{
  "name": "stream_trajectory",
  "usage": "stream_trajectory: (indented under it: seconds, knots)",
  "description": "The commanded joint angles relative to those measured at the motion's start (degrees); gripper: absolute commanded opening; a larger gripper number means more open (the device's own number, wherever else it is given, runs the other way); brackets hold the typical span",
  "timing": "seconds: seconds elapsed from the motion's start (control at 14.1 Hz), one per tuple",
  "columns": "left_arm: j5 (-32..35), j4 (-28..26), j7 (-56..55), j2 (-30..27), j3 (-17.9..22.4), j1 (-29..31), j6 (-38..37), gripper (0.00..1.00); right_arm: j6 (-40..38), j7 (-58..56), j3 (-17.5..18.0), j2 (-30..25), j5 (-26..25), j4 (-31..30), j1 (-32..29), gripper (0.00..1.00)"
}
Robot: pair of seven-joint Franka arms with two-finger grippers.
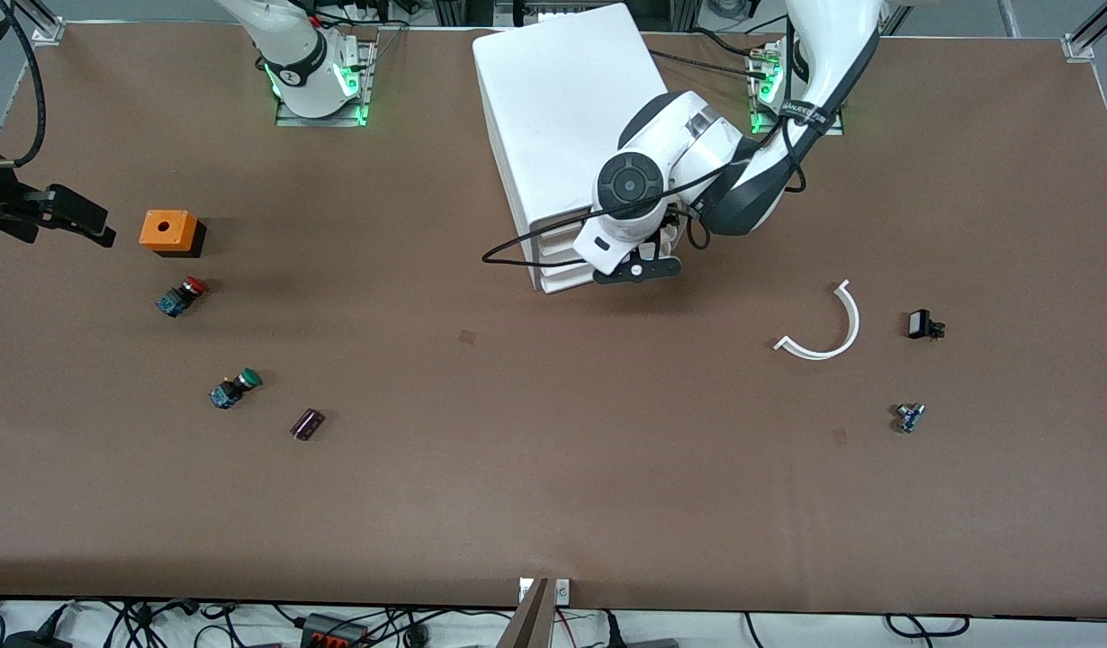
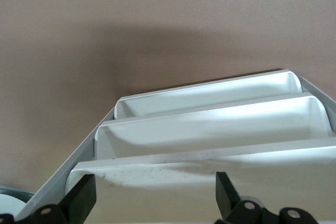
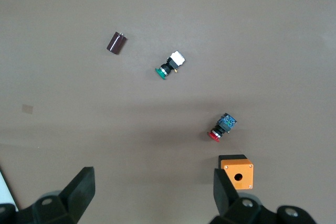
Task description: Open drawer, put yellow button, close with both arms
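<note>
At twelve o'clock on the table (image 1: pixel 553 504), the left hand (image 1: pixel 637 270), fingers apart, hovers at the cabinet (image 1: pixel 553 117) by its shut-looking top drawer (image 2: pixel 173 169). The right hand (image 1: pixel 67 216), open, waits at nine o'clock. No yellow button is visible; it is probably already inside.

Front overhead; wrists downward, left perhaps nearest.

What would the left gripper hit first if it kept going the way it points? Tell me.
Likely the drawer: the left gripper, open, sits at the front of the white cabinet with the top drawer's edge between its fingers. Exact depth is unclear.
</note>
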Motion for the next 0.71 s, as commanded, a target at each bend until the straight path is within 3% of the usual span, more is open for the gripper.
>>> stream_trajectory:
  seconds: [0.0,0.35,0.64]
  knots:
    - [-0.5,0.5,-0.4,-1.3,0.2,0.5,-1.8,1.00,0.5,-1.1,0.3,-1.0,-0.7,-0.7,-0.2,1.00]
    - [0.3,7.1,3.6,-2.6,0.4,9.1,-4.5,1.00,-1.2,-2.1,0.3,-1.4,-0.7,-0.8,-0.2,1.00]
    - [0.4,12.3,17.2,-3.7,0.5,16.7,-10.4,1.00,-0.7,-2.4,0.3,-1.3,-0.7,-0.9,-0.1,1.00]
